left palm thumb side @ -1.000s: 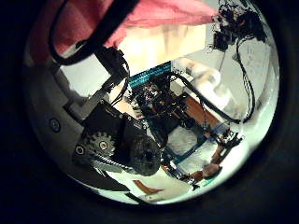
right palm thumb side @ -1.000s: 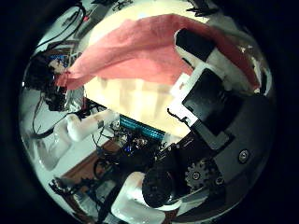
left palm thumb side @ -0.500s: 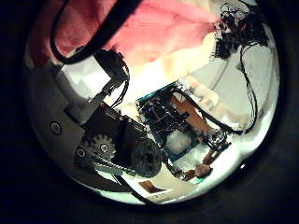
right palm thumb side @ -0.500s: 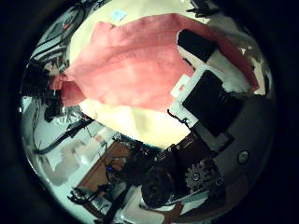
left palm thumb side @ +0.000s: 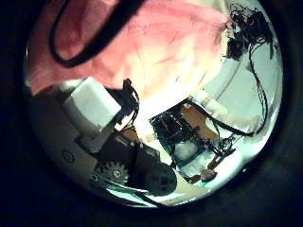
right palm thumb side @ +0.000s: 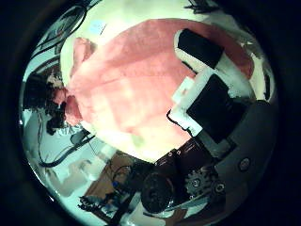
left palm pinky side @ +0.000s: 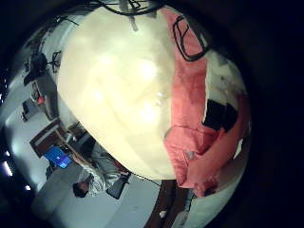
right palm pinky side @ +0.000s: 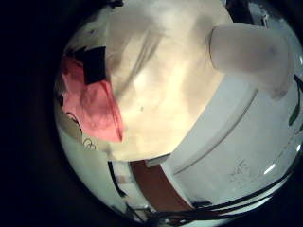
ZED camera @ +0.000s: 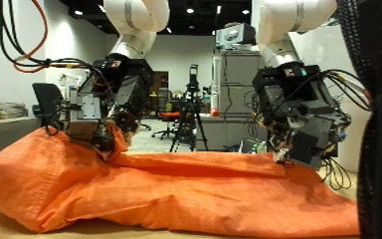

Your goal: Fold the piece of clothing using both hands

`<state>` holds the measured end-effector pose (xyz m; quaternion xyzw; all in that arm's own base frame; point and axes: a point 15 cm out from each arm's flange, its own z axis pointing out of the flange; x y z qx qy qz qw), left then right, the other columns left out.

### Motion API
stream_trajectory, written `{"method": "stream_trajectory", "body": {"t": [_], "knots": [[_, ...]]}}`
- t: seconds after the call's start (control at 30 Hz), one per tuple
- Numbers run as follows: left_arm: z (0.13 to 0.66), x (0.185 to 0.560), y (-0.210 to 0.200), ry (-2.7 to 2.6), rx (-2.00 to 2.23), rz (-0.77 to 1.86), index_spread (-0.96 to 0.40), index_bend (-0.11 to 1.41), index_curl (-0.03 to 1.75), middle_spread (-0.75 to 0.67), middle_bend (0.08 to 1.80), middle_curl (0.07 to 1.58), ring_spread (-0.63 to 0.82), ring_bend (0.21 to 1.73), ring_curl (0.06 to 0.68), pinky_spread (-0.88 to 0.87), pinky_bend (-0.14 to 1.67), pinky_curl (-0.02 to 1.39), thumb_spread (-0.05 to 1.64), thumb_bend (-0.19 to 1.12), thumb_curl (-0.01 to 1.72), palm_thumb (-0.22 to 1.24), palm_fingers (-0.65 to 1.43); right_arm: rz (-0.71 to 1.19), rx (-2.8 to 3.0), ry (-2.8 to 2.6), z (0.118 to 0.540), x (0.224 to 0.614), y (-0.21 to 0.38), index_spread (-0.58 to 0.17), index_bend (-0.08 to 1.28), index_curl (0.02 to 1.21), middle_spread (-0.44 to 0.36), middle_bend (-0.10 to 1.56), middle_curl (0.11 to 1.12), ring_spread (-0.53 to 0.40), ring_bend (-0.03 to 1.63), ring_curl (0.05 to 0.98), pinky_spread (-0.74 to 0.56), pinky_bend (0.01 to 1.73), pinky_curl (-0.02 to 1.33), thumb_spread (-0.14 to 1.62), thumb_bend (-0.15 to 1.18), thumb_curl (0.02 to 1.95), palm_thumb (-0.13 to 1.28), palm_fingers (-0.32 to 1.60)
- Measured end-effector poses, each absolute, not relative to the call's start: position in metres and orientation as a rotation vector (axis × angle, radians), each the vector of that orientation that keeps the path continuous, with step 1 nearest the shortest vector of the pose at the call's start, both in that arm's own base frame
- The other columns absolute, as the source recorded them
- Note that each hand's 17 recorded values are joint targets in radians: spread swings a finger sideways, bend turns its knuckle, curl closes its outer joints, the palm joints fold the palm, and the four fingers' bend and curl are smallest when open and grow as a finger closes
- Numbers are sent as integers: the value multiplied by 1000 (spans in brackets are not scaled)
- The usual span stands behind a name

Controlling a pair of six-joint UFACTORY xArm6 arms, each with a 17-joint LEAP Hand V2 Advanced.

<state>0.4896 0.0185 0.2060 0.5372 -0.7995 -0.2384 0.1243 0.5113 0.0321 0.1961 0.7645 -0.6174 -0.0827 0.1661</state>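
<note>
An orange garment (ZED camera: 178,189) lies spread and rumpled across the table (ZED camera: 12,227). My left hand (ZED camera: 105,105) stands over its far edge, fingers curled on a raised peak of cloth. My right hand (ZED camera: 297,115) stands over the other end, fingertips pinching the cloth's upper edge. The right thumb side palm view shows the garment (right palm thumb side: 122,80) close under the right hand's fingers (right palm thumb side: 212,99). The left thumb side palm view shows the garment (left palm thumb side: 151,43) beyond the left hand's thumb (left palm thumb side: 95,102). The little finger side views show folded cloth (left palm pinky side: 195,133) (right palm pinky side: 95,104) at the fingers on the pale tabletop.
The pale tabletop (left palm pinky side: 123,85) stretches wide beside the garment, with its edge (right palm pinky side: 204,123) near the right hand. Behind the table stand a tripod (ZED camera: 191,115), a dark chair (ZED camera: 46,105) and a grey cabinet (ZED camera: 234,95).
Both thumb side views have shifted and the garment fills more of each. Both hands have come down closer to the cloth and the table, and the cloth is raised in a peak at the left hand.
</note>
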Motion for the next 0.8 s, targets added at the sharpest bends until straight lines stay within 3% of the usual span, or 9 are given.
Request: {"method": "stream_trajectory", "body": {"t": [0.07,0.13,0.17,0.2,0.23,0.33,0.5,0.63,0.8], "knots": [[211,494,21,-2322,1605,-623,-370,145,1287,-550,577,1189,-438,1263,528,-630,970,710,989,-29,573,728,362,-170,2217,-1799,205,526,31,-361,440,727,-189,1049,673,-275,1337,606,-405,1212,795,1242,-17,493,811,849],[217,500,23,-2320,1645,-530,-353,181,1228,-492,459,1140,-374,1166,526,-588,948,723,1004,-33,553,710,175,-99,2270,-1849,223,541,33,-365,344,712,-199,1008,667,-281,1331,604,-466,1160,769,1254,-18,472,804,700],[223,505,22,-2332,1665,-482,-346,273,1212,-441,392,1100,-264,996,477,-483,807,692,1015,-36,542,691,-37,-84,2289,-1872,230,544,34,-373,315,699,-204,996,662,-284,1323,594,-487,1147,749,1258,-16,463,802,715],[228,509,22,-2342,1683,-443,-331,318,1188,-385,355,1066,-162,905,471,-366,717,691,1025,-35,531,677,-122,-77,2301,-1891,235,546,34,-379,289,685,-208,982,656,-292,1312,582,-505,1125,727,1262,-15,455,802,714],[239,514,23,-2355,1715,-381,-297,312,1129,-269,230,991,7,801,409,-176,604,646,1037,-34,517,660,-203,-64,2327,-1926,246,549,36,-390,298,683,-213,980,656,-297,1254,564,-533,1070,701,1299,-10,436,793,669],[256,516,28,-2362,1751,-296,-224,211,1011,-60,103,871,213,696,336,105,508,570,1059,-34,492,625,-224,-28,2372,-2009,267,548,36,-402,296,677,-208,956,650,-303,1219,542,-562,1002,656,1337,-8,412,787,665],[288,508,37,-2375,1789,-204,-103,130,796,259,89,657,442,577,268,437,422,467,1091,-27,447,582,-216,118,2442,-2105,307,542,28,-414,332,692,-208,926,644,-306,1171,520,-544,877,601,1391,-2,377,802,643],[315,484,39,-2394,1788,-132,-59,139,683,359,101,540,510,528,244,537,374,421,1103,-24,424,570,-187,183,2473,-2115,336,509,19,-424,375,705,-223,893,635,-303,1129,505,-496,813,577,1411,-3,359,813,608],[317,442,33,-2401,1742,-130,-27,148,577,411,116,430,552,479,224,583,328,382,1109,-23,401,557,-152,177,2492,-2060,340,459,8,-445,479,725,-214,798,601,-297,1008,470,-334,708,566,1407,-8,345,820,402]]}}
